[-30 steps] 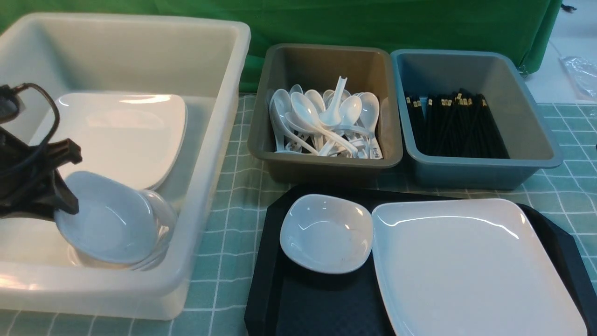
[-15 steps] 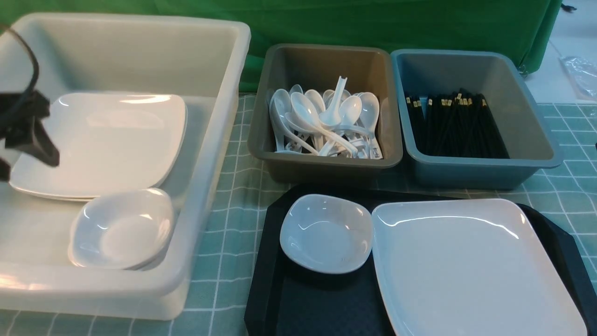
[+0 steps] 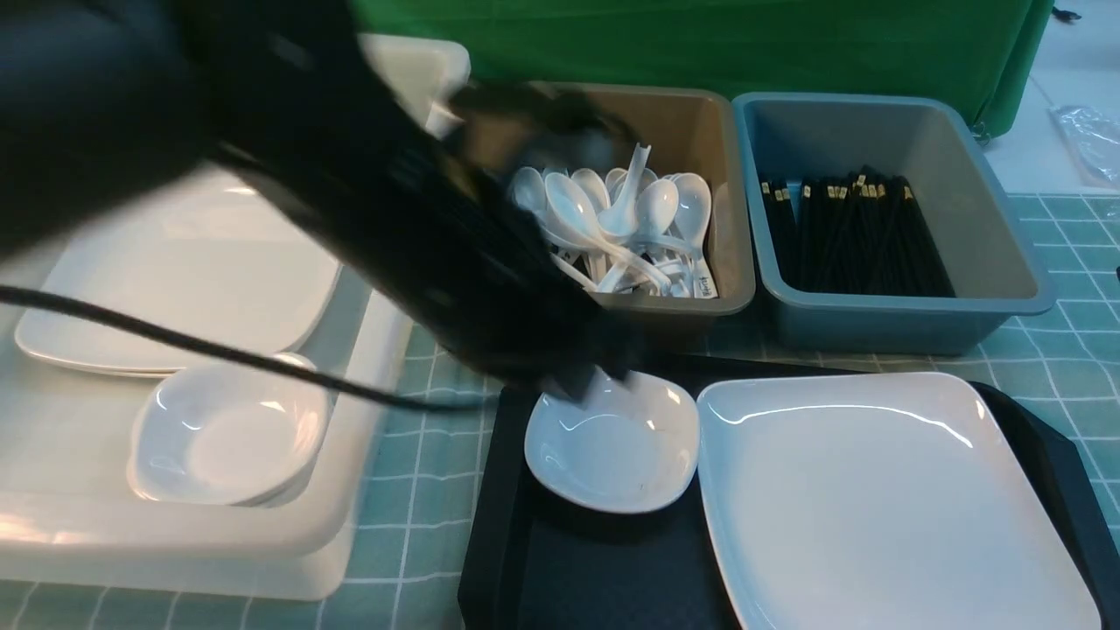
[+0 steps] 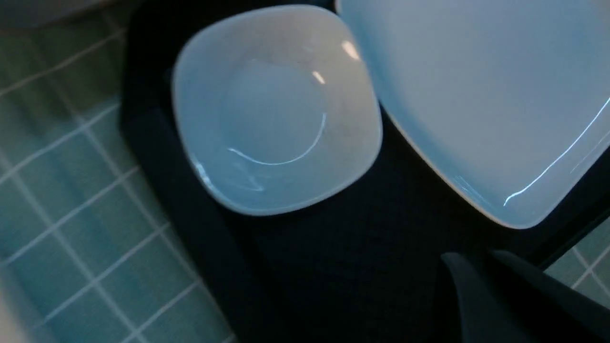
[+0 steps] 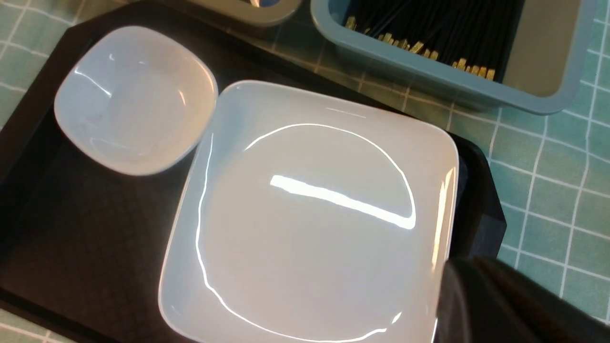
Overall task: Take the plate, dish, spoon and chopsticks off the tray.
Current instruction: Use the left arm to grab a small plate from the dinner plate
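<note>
Blurred left hand (image 3: 588,381) over the far rim of the dish (image 3: 612,442), grip unclear. Plate (image 3: 875,499) just beside; spoon bin (image 3: 700,118) close behind; tray (image 3: 569,569) floor open nearer. Right hand (image 5: 457,286) pressed together.

Bench (image 3: 1072,346) under a green checked cloth (image 3: 437,411), bearing a translucent white tub (image 3: 175,560) at left, a grey-brown spoon bin (image 3: 682,324) and blue-grey chopstick bin (image 3: 875,331) behind, and a black tray (image 3: 595,569) in front.
</note>
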